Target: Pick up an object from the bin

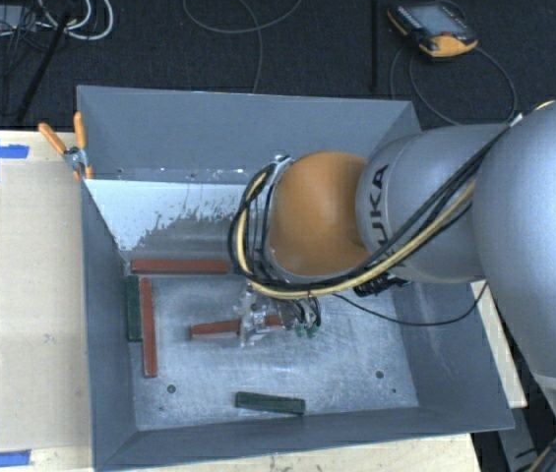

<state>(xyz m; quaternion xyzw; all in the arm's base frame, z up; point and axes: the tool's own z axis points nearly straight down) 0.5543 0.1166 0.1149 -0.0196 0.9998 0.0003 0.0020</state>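
Bin (396,146): big and grey, with a few sticks on its floor.
Arm (435,214): comes in from the right, with a round orange cover (317,214).
Gripper (258,327): low at the right end of the brown stick (214,330) in the middle. I cannot tell if it is spread or pinching.
Could go wrong: a grab at the very end may let the stick tip or slip out.
Other sticks: back brown stick (179,265), left brown stick (149,332), left green stick (134,310), front green stick (270,402).
In the way: none; they all lie apart from the middle stick.

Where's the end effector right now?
In the camera view, the end effector is near the middle of the bin, at the right end of a reddish bar, with a green bar lower in view.
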